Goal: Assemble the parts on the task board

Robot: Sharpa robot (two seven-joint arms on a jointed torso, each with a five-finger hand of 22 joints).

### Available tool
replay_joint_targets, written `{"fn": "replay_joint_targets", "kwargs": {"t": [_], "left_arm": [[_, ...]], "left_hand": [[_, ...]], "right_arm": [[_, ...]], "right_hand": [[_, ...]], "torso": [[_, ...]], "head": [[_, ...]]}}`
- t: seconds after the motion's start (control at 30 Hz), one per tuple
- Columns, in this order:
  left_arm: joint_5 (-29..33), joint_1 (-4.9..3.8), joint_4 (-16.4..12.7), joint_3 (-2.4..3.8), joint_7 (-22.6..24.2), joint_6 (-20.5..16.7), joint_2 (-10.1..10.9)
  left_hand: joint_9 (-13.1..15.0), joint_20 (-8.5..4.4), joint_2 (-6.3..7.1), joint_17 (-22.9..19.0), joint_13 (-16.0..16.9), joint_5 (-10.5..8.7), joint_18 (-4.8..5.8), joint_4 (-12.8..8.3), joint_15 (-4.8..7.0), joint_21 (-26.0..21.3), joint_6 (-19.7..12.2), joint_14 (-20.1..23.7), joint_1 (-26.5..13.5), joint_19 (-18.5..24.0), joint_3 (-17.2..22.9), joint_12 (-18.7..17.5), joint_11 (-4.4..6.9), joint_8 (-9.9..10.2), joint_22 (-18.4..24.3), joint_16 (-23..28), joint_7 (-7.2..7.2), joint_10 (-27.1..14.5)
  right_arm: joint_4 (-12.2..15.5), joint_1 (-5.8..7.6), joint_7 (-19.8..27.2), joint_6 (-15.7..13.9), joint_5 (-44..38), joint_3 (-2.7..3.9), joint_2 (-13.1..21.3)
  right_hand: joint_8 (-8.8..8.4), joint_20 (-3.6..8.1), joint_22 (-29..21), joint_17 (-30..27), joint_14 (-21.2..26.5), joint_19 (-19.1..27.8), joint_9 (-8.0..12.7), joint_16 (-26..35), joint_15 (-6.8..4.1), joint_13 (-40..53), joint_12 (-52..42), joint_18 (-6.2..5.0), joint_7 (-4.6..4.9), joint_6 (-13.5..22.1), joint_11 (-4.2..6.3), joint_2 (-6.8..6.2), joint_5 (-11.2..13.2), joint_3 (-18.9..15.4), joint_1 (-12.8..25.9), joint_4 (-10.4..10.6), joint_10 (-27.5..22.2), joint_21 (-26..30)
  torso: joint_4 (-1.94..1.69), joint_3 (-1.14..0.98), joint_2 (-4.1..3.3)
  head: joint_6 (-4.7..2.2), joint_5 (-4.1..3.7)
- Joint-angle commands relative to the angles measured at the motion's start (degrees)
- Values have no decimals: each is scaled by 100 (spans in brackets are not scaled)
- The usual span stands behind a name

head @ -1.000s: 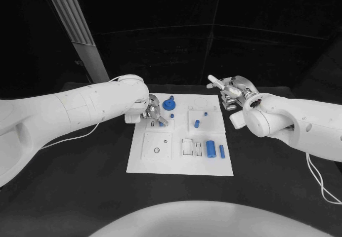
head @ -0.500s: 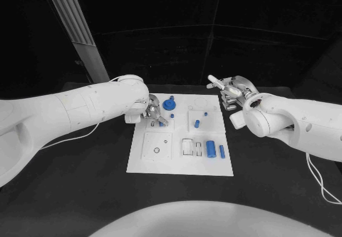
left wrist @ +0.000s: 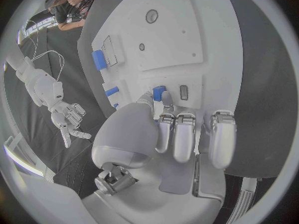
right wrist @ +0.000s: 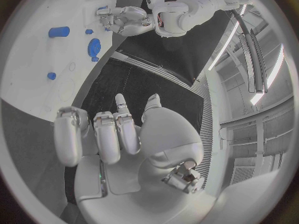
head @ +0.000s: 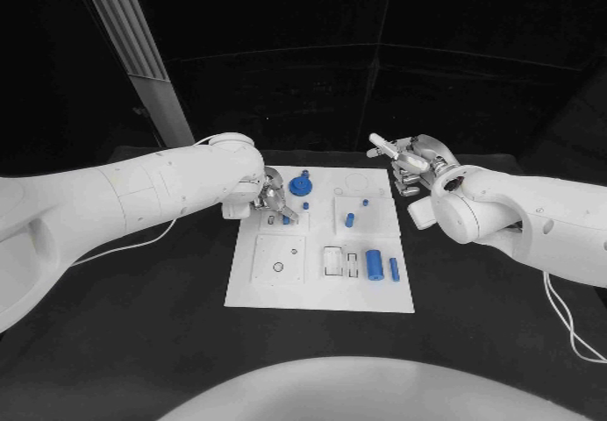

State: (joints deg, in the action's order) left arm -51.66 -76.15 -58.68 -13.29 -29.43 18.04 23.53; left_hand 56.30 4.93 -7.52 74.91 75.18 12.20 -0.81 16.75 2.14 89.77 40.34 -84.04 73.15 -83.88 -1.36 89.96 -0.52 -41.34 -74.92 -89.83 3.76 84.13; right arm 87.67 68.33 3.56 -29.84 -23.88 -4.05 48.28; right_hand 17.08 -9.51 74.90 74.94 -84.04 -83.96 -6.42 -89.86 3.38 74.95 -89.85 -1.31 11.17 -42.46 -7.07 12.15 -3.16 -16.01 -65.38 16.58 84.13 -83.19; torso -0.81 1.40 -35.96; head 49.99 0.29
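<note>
- Task board [head: 317, 289]: white plate, flat mid-table on the black table [head: 126, 333], long side running away from the robot.
- Left hand [head: 263, 200] sits over the board's far-left part, fingertips down at a small blue part [head: 286, 220].
- Left wrist view: thumb and a finger [left wrist: 167, 98] meet at that blue part [left wrist: 159, 91], which stands beside a small slot in the board [left wrist: 187, 35]; looks like a pinch, but cannot tell if the part is lifted or already seated. Other fingers curl side by side, close together, holding nothing.
- Right hand [head: 411, 162] hovers off the board's far-right corner, above the table, not touching any part. Right wrist view: fingers [right wrist: 106, 134] lie side by side, slightly bent, thumb apart, nothing between them.
- Blue gear-like round part [head: 300, 185] on the far-left area, just beside the left hand; also seen in the right wrist view [right wrist: 94, 47].
- Short blue peg [head: 349, 220] in the middle block, tiny blue dot [head: 364, 203] just beyond it.
- Large blue cylinder [head: 374, 264] near the right edge, thin blue pin [head: 394, 269] just beside it, both lying along the board.
- White rectangular insert [head: 334, 261] left of the cylinder.
- Left near square shows a ring mark [head: 274, 267] and a small hole [head: 294, 253].
</note>
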Motion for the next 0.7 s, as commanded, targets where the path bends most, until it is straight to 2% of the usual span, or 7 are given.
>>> {"fn": "replay_joint_targets", "kwargs": {"t": [0.03, 0.17, 0.47, 0.7], "left_arm": [[-46, 10, 15, -11, 22, -73, 6], [-46, 10, 16, -11, 11, -60, 5], [-46, 10, 30, -11, 43, -94, 6], [-46, 10, 23, -11, 95, -68, 11]], "left_hand": [[-6, -43, -42, 1509, 1482, -27, 81, 12, 34, 23, 3, -596, -43, -612, -6, 4, 39, 25, -1508, -17, -24, 587], [-11, -47, -147, 1509, 1482, -21, 81, -1, 39, 23, 1, -596, 17, -612, 27, 4, 48, 48, -1508, -17, -38, 587], [-14, -50, -173, 1509, 1482, -39, 81, 14, 43, 23, 1, -596, 13, -612, 8, 4, 45, 59, -1508, -17, -30, 587], [-7, -40, -26, 1509, 1482, -60, 81, 12, 17, 23, 38, -596, -320, -612, -378, 4, 18, 85, -1508, -17, 1, 587]], "right_arm": [[3, 9, 24, 26, -11, 3, -2], [3, 9, 23, 27, -11, 3, -3], [2, 9, 20, 27, -11, 3, -2], [2, 9, 18, 27, -11, 3, -1]], "right_hand": [[13, -32, 1254, 1506, -596, -112, -8, -14, 28, 1505, -15, -56, 50, 43, -29, 43, 28, -35, 8, -1, 587, -27], [13, -32, 1254, 1506, -596, -112, -8, -14, 28, 1505, -15, -56, 50, 43, -29, 43, 28, -35, 8, -1, 587, -27], [13, -32, 1254, 1506, -596, -112, -8, -14, 28, 1505, -15, -56, 50, 43, -29, 43, 28, -35, 8, -1, 587, -27], [19, -32, 1253, 1506, -596, -111, -9, -14, 28, 1505, -15, -56, 50, 46, -29, 50, 28, -36, 0, -3, 587, -26]], "torso": [[0, 0, -3], [2, 2, -2], [0, 0, 0], [1, 2, -3]], "head": [[1, -5], [1, 3], [1, 2], [1, 3]]}}
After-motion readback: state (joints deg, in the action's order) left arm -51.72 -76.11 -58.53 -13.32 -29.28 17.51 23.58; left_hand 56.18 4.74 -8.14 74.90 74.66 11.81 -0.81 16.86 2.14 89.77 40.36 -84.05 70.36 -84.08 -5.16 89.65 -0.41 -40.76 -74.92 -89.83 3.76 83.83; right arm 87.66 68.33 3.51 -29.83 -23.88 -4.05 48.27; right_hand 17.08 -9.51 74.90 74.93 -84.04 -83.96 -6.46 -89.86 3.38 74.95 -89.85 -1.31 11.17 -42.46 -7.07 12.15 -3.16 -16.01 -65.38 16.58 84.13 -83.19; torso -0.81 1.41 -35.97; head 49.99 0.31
